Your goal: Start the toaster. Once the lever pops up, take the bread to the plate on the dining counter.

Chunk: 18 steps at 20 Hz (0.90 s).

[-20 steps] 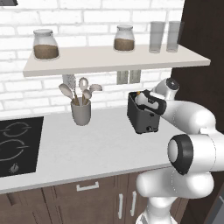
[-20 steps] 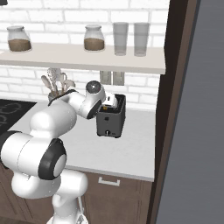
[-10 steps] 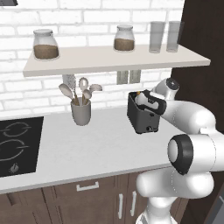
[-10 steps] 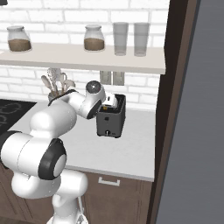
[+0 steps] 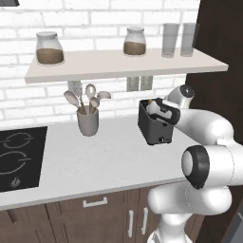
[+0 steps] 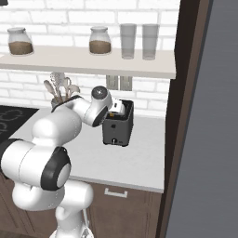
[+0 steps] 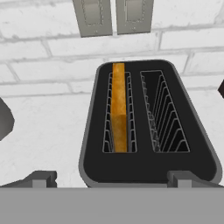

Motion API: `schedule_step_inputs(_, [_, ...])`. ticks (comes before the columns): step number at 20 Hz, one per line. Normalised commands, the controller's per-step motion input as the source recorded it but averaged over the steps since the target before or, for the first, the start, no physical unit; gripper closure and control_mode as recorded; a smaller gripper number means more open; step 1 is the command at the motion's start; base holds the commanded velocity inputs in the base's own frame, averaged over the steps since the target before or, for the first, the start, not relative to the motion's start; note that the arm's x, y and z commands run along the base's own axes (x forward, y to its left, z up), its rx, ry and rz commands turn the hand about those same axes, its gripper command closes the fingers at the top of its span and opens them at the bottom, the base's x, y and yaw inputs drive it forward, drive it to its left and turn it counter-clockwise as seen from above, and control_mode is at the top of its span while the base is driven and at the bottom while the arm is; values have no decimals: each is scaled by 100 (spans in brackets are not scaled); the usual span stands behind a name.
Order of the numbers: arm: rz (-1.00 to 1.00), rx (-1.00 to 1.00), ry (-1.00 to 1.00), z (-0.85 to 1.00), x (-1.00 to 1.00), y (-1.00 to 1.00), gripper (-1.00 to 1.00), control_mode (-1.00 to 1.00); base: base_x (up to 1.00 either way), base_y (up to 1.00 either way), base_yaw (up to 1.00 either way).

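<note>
The gripper (image 7: 111, 177) hangs directly above the toaster (image 7: 148, 127), its two fingers spread wide and holding nothing. The toaster stands on the desk (image 5: 104, 156) near the brick wall, at about three o'clock from the utensil cup (image 5: 88, 122). The bread (image 7: 118, 109) sits edge-up in one of the two slots, the one toward nine o'clock in the hand view; the other slot is bare.

From these views the lever can be seen still up, so the toasting is not yet started. To press it well, the arm should probably bring one finger over the lever and push straight down. For the later pick, the fingers should straddle the thin slice across its flat faces and lift vertically, so it does not catch the wire guides.
</note>
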Motion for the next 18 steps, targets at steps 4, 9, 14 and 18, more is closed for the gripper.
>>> schedule_step_inputs(4, [0, -1, 0, -3, 0, 0, -100, -100, 0, 0, 0])
schedule_step_inputs(9, [0, 0, 0, -4, 7, 0, -100, -100, 0, 0, 0])
schedule_step_inputs(14, [0, -3, 0, -11, 29, 2, -100, -100, 0, 0, 0])
schedule_step_inputs(18, [0, -1, 0, -13, 34, 0, -100, -100, 0, 0, 0])
